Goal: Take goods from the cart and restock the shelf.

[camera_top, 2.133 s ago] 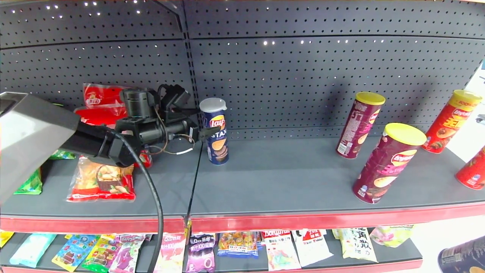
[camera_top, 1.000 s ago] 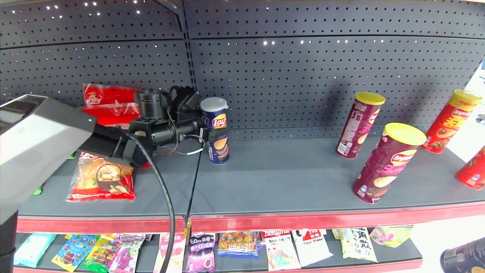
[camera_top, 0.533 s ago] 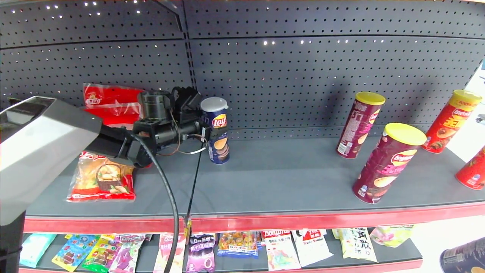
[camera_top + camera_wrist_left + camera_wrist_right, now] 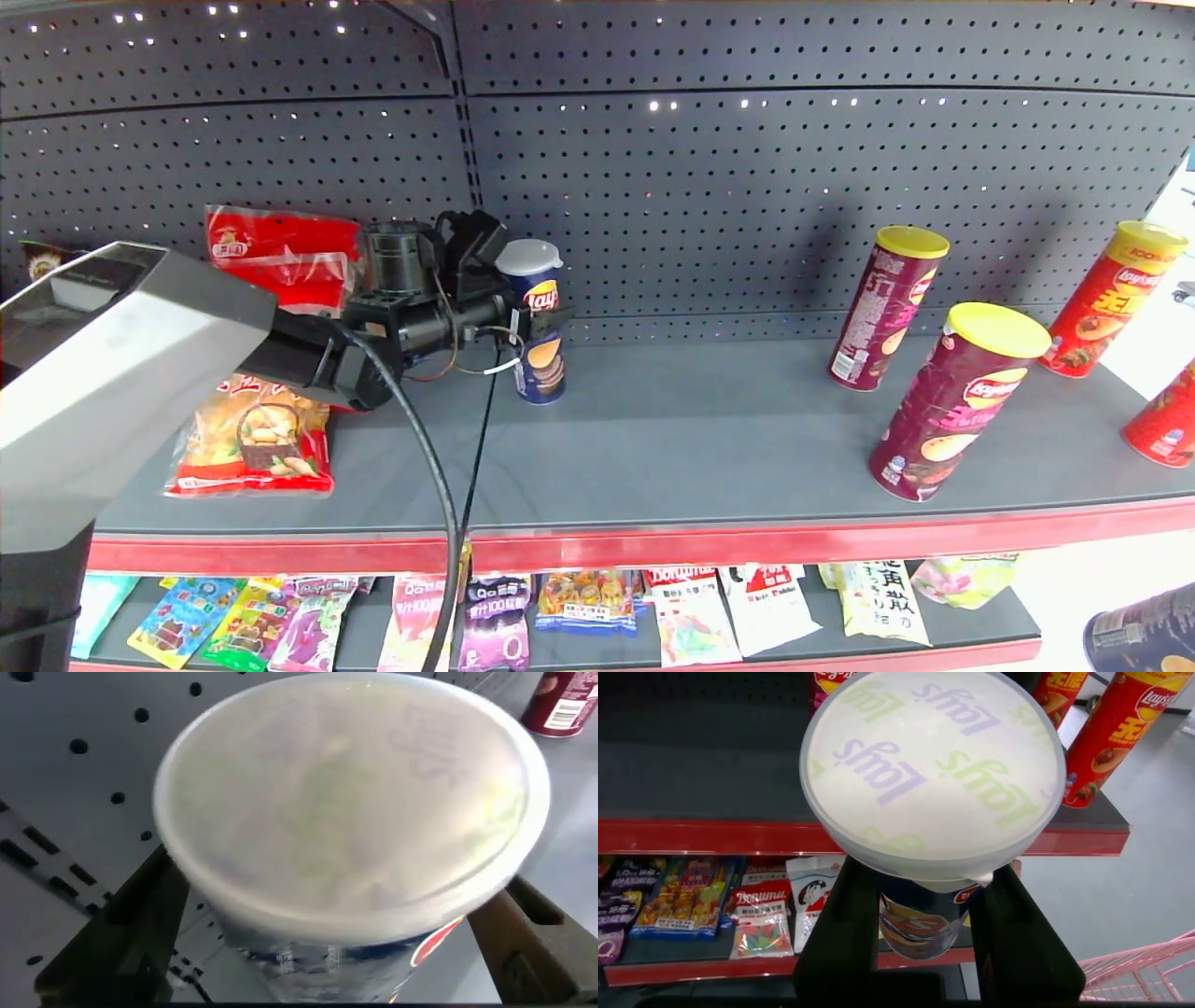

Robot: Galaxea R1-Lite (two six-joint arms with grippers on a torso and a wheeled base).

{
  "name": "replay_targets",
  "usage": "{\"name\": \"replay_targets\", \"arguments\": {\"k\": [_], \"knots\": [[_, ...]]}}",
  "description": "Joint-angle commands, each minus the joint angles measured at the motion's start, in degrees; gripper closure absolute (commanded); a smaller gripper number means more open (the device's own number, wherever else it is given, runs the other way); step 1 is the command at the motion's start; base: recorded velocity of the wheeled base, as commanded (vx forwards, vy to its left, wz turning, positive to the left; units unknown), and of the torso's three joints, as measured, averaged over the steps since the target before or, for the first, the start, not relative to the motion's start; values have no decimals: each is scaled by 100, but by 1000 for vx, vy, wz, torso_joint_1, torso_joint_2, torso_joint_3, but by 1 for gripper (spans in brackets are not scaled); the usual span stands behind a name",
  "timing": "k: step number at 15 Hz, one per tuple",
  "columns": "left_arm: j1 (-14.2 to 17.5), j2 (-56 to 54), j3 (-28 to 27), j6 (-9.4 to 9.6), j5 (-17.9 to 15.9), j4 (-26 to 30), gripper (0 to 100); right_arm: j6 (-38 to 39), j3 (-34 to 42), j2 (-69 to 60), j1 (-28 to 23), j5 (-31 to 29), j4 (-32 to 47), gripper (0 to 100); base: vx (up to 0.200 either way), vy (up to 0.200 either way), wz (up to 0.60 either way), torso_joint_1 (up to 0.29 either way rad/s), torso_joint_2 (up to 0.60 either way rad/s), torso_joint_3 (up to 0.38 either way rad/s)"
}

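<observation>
the left gripper [image 4: 547, 319] is straddling the likely light, dentable blue can [image 4: 540, 369] on the shelf [image 4: 709, 439], seemingly loosely at mid-body, while the right gripper [image 4: 926, 924] is clamping a second can [image 4: 932, 775].

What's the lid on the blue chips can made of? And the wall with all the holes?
Lid: probably thin plastic, milky and faintly see-through, with a raised rim. Holed wall: looks like painted sheet metal, dark grey and matte, with evenly punched holes.
</observation>
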Motion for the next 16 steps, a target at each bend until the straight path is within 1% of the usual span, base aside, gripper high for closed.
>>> {"name": "replay_targets", "arguments": {"k": [1,6,8,10,13,15,16], "knots": [[-8,19,-17,10,-1,2,100,-4,7,-2,2,-23,-1,100,0,0,0,0,0,0],[-8,-33,71,28,-18,2,100,-4,7,-11,2,-40,-1,100,0,0,0,0,0,0],[-8,-297,246,2,-185,72,100,-4,7,-11,2,-40,-1,100,0,0,0,0,0,0],[115,-798,730,2,-836,266,100,-4,7,-11,2,-40,-1,100,0,0,0,0,0,0],[317,-1457,1275,19,-1653,274,100,-4,15,-2,2,-40,-1,100,0,0,0,0,0,0],[352,-1914,1899,98,-2172,239,100,-4,7,6,2,-40,-1,100,0,0,0,0,0,0],[343,-2081,2189,151,-2304,230,100,-4,7,15,2,-40,-1,100,0,0,0,0,0,0]]}}
